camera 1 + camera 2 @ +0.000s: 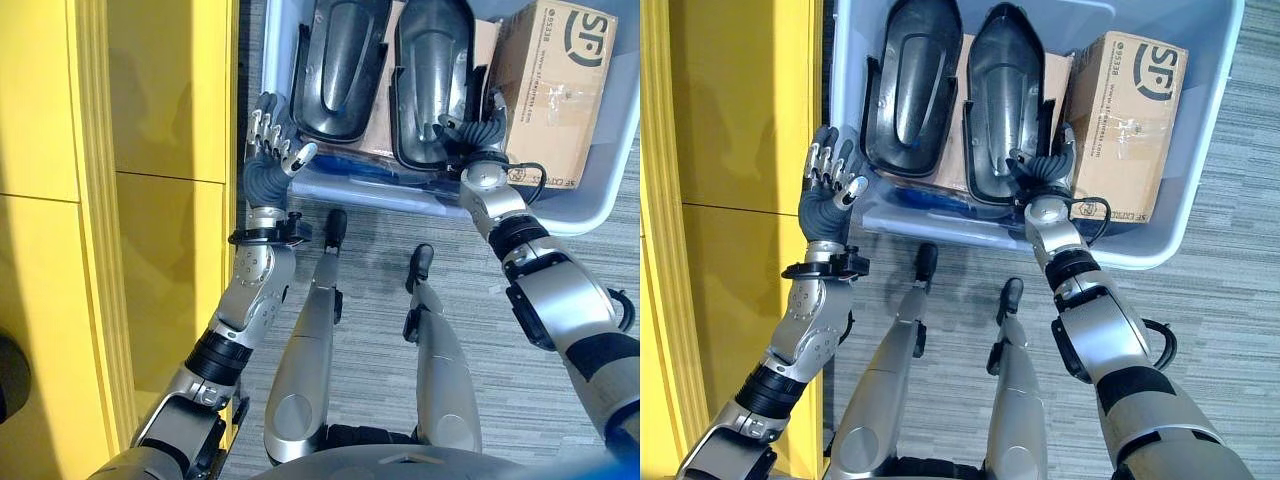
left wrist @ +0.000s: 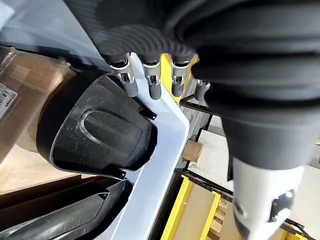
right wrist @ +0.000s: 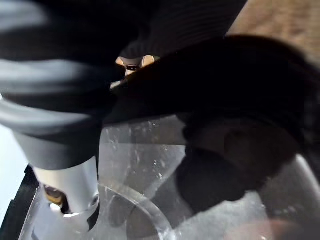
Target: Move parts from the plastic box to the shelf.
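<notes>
Right hand (image 1: 1038,168) curled on near end of black part (image 1: 1005,95), I think; grip shallow, may slip. Left hand (image 1: 830,180) spread beside plastic box (image 1: 1160,245).

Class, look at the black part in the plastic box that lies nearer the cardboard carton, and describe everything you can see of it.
The right-hand black part is a long, glossy, dark shell that looks like moulded plastic, rounded at its far end, with a raised centre and a flanged rim. It lies lengthwise in the plastic box, beside a matching black part and next to the cardboard carton, resting on brown cardboard. The right hand is at its near end; whether it grips the part is unclear.
</notes>
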You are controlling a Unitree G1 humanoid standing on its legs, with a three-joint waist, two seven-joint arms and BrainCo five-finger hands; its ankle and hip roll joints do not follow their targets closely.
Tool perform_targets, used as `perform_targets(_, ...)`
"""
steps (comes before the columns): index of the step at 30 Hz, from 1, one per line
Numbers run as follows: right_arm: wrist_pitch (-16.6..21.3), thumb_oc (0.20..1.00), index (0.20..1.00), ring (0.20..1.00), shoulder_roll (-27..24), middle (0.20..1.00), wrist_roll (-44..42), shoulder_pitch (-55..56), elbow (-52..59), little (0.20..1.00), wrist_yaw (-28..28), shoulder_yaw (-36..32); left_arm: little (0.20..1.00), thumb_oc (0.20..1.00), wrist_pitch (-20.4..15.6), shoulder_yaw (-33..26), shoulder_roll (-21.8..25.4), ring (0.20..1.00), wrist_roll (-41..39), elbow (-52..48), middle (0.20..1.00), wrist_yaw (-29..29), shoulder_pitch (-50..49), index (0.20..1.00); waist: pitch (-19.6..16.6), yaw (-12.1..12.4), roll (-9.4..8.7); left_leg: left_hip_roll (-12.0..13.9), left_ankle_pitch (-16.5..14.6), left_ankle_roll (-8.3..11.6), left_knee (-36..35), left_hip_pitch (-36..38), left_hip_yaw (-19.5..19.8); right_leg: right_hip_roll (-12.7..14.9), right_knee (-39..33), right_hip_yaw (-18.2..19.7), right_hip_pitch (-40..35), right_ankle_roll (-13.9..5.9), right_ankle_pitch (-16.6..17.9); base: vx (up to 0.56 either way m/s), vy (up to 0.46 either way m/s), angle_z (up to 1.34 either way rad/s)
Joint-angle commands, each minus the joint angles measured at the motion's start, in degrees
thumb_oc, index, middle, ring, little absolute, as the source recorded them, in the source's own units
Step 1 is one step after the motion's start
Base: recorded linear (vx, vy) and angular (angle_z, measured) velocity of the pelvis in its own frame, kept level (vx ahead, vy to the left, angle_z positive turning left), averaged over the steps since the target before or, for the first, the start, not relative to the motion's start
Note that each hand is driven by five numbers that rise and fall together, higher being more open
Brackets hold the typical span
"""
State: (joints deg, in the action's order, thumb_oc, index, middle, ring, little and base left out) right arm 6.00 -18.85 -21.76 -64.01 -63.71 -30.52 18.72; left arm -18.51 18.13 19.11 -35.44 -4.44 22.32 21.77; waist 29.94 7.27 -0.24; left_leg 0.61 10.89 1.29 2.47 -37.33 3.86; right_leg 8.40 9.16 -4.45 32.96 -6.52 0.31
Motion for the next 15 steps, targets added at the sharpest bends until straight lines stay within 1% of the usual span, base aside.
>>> perform_targets(1,1.1,1.0,1.0,1.0,-3.5,1.0,-1.8,-2.2,0.4,1.0,-0.8,1.8,1.0,1.0,-3.9,-1.1,0.9,1.0,0.3,-8.6,1.0,-1.4,0.5,1.0,-0.1,0.4,0.19,0.6,-6.8,1.1,5.2,-1.0,1.0,2.5,-2.5,-0.4,0.1,-0.42,3.2,0.0,0.0,0.0)
perform_targets(5,1.2,1.0,1.0,1.0,-3.3,1.0,-2.1,-2.5,-0.2,1.0,-0.9,2.1,1.0,1.0,-3.9,-1.0,1.2,1.0,0.4,-8.5,1.0,-1.3,0.5,1.0,-0.1,0.3,0.19,0.3,-7.8,1.08,7.8,-2.9,1.2,2.2,-0.5,-0.2,1.7,-0.2,2.4,-0.01,0.006,0.04)
perform_targets(6,1.1,1.0,1.0,1.0,-3.3,1.0,-1.9,-2.9,-0.7,1.0,-0.7,2.5,1.0,1.0,-4.1,-1.0,1.3,1.0,0.5,-8.5,1.0,-1.1,0.9,1.0,-0.1,0.3,0.28,0.1,-8.7,1.11,10.0,-4.7,1.2,2.2,1.6,-0.1,3.6,-0.08,1.7,-0.03,0.019,0.06)
perform_targets(11,0.5,1.0,1.0,1.0,-3.4,1.0,-1.1,-3.8,-2.3,1.0,-0.5,3.3,1.0,1.0,-4.0,-0.8,1.3,1.0,0.6,-8.8,1.0,-1.1,0.9,1.0,-0.1,0.3,0.52,-0.2,-9.3,1.03,11.8,-6.8,1.3,2.2,3.9,-0.1,5.9,0.06,1.0,-0.01,0.006,0.05)
perform_targets(15,-0.3,1.0,1.0,1.0,-3.0,1.0,-0.8,-4.5,-5.8,1.0,-0.1,3.9,1.0,1.0,-4.0,-0.6,1.7,1.0,0.6,-9.3,1.0,-1.2,0.8,1.0,-0.1,0.7,0.97,-0.5,-9.4,0.9,12.8,-8.4,1.7,2.1,5.2,-0.3,7.4,0.18,0.5,0.0,-0.005,0.07)
